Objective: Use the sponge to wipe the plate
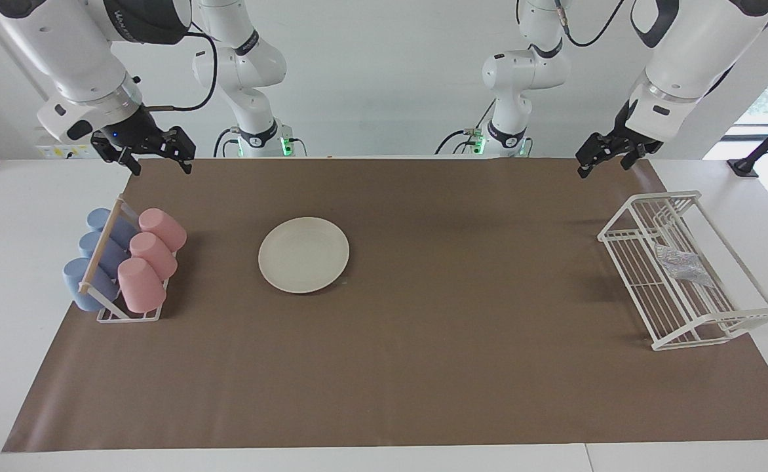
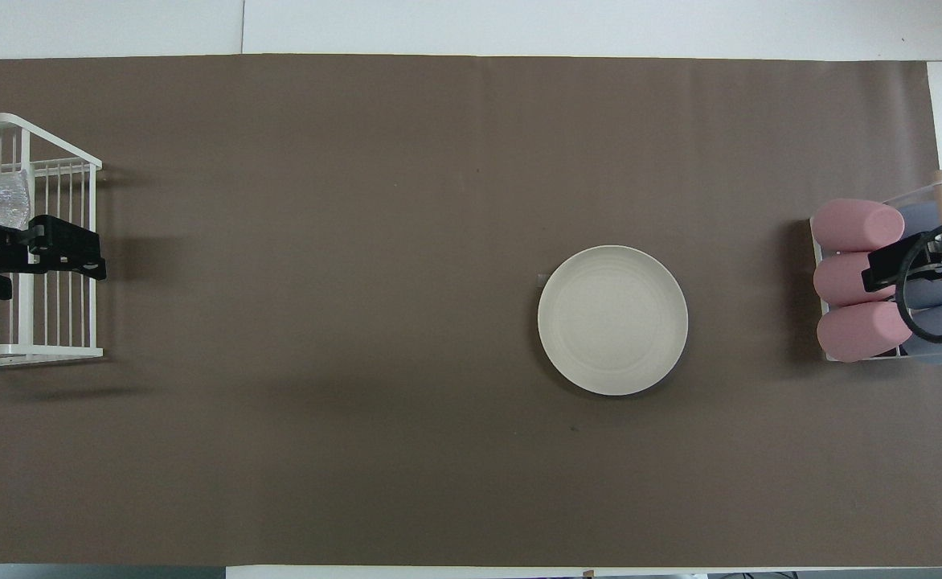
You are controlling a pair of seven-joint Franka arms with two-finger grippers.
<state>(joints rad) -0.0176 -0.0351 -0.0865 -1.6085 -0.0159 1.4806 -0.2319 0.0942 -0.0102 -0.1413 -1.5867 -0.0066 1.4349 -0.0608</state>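
one plate (image 1: 303,254) lies on the brown mat (image 1: 423,367) of the surface, toward my right arm's end. one sponge (image 1: 682,265) sits in the white wire rack (image 1: 698,328) at my left arm's end. my left pincer (image 1: 603,156) hangs over the mat's edge, fingers apart, empty. my right pincer (image 1: 154,154) waits, fingers apart, above the cup rack (image 1: 128,316): three pink cups (image 1: 151,252), three blue cups (image 1: 92,252).

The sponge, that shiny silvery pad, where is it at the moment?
The sponge lies in the white wire rack at the left arm's end of the table, well away from the plate; no hand touches it.
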